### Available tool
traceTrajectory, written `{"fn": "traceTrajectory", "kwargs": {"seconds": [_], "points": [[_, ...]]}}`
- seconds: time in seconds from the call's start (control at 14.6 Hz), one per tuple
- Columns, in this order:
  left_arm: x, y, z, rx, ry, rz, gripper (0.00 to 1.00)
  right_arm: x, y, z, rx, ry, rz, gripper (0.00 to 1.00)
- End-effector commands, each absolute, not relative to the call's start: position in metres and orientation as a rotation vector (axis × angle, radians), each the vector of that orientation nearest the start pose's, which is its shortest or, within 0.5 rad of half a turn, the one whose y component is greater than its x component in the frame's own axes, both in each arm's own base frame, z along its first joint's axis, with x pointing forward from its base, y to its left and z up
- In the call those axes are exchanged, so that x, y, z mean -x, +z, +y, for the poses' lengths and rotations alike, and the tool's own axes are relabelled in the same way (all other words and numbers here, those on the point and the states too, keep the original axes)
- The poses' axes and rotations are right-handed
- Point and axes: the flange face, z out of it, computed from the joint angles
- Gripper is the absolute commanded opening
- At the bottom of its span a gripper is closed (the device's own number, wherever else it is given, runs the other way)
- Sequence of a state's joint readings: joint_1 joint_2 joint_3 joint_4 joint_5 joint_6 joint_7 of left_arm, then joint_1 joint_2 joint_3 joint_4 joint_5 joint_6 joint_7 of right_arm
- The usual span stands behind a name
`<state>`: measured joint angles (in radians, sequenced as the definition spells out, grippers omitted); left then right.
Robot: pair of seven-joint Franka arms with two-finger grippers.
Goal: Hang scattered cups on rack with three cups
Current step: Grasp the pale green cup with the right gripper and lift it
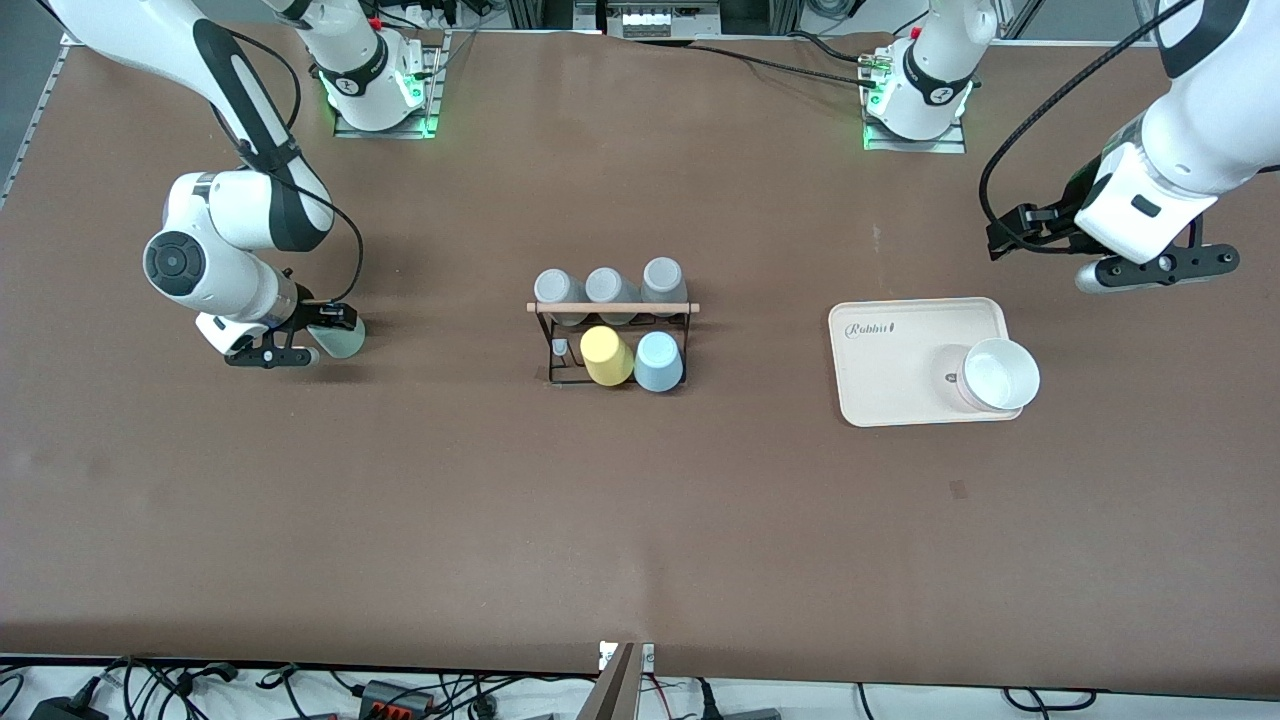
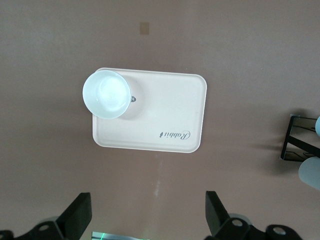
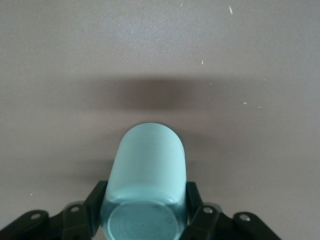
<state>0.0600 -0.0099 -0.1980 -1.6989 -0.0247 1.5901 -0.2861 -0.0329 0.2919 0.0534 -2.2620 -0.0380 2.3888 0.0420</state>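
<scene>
My right claw [image 1: 322, 330] sits low at the middle left of the front view, toward the right arm's end of the tabletop [image 1: 640, 520], and it is clamped on the mint-green cup [image 1: 345, 340]. In the right wrist view that cup [image 3: 146, 185] fills the lower centre of the frame: a plain, handleless tumbler of pale mint, smooth and matte, with rounded edges and a ringed circular end facing the camera, its sides pinched between my black fingers [image 3: 90, 212]. It casts a soft dark shadow on the brown surface above it in that frame. The rack [image 1: 612, 335] stands at the centre of the front view, a small black wire frame with a light wooden rod [image 1: 612, 308] across its top. The light blue cup [image 1: 659, 361] is on the rack at its lower edge in the frame, just beside the yellow cup [image 1: 606, 356], and three grey cups [image 1: 607, 287] sit in a row above the rod. My left claw [image 1: 1155, 270] hangs at the upper right of the front view with its fingers spread wide and nothing between them, and that arm waits. Below it in the frame lies the cream tray [image 1: 900, 350] with a white bowl [image 1: 998, 375] on its lower right corner.
</scene>
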Motion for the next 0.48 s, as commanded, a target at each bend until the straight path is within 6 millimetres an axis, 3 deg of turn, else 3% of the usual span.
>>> {"fn": "traceTrajectory", "kwargs": {"seconds": [0.0, 0.14, 0.41], "points": [[-0.541, 0.584, -0.078, 3.137, 0.098, -0.210, 1.00, -0.532, 0.235, 0.013, 3.149, 0.265, -0.062, 0.22], [-0.536, 0.585, -0.078, 3.134, 0.142, -0.209, 1.00, -0.553, 0.271, 0.023, 3.152, 0.308, -0.064, 0.21], [-0.530, 0.595, -0.078, 3.135, 0.121, -0.222, 1.00, -0.591, 0.353, 0.081, 3.155, 0.333, -0.127, 0.21]]}}
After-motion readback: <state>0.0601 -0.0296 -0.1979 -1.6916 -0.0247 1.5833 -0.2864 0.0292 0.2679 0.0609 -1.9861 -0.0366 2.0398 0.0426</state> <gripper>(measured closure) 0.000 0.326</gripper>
